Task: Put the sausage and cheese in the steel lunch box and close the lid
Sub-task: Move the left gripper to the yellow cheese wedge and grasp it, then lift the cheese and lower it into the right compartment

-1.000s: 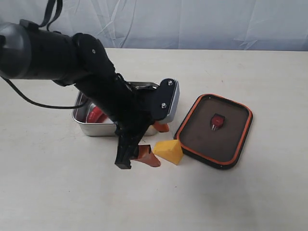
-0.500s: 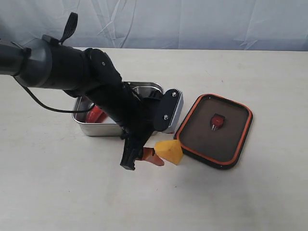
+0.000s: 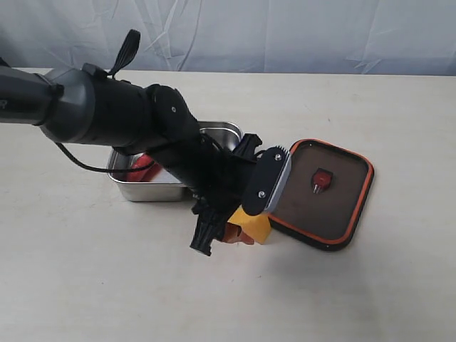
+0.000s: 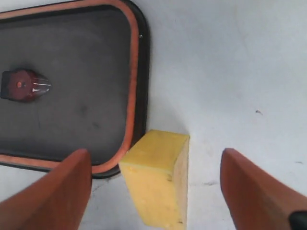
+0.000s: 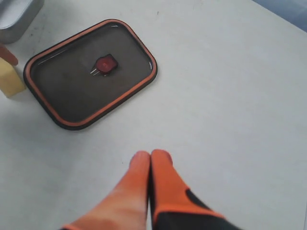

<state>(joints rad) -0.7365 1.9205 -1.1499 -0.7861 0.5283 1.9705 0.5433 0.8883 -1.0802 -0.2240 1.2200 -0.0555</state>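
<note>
Exterior and wrist views, largest item first.

The worktop [image 3: 370, 285] is pale and lies bare along its near edge and over its whole right side, so you have free room there.

Your left arm [image 3: 128, 121] reaches in from the left, crosses over the box [image 3: 142, 189] and hides its right end.

The box stands open on the worktop, left of centre. Its near wall and left corners are clear of other things.

The lid [image 3: 313, 214] lies flat to the right of the box, orange rim up. Its far, right and near edges border bare worktop.

Your left pincer [image 4: 154, 153] is spread wide, one orange finger on each side of the cheese [image 4: 158, 177], neither one touching it. One finger overlaps the lid's rim in the wrist view; the other is over bare worktop.

Your right pincer [image 5: 151, 154] is pressed together on nothing. It hangs over bare worktop, well apart from the lid.

The cheese stands on the worktop just beside the lid's near left corner. You cannot tell whether they touch.

The sausage [image 3: 142, 164] lies inside the box near its left end, partly hidden by the arm.

The red tab [image 3: 322, 178] sits in the middle of the lid.
</note>
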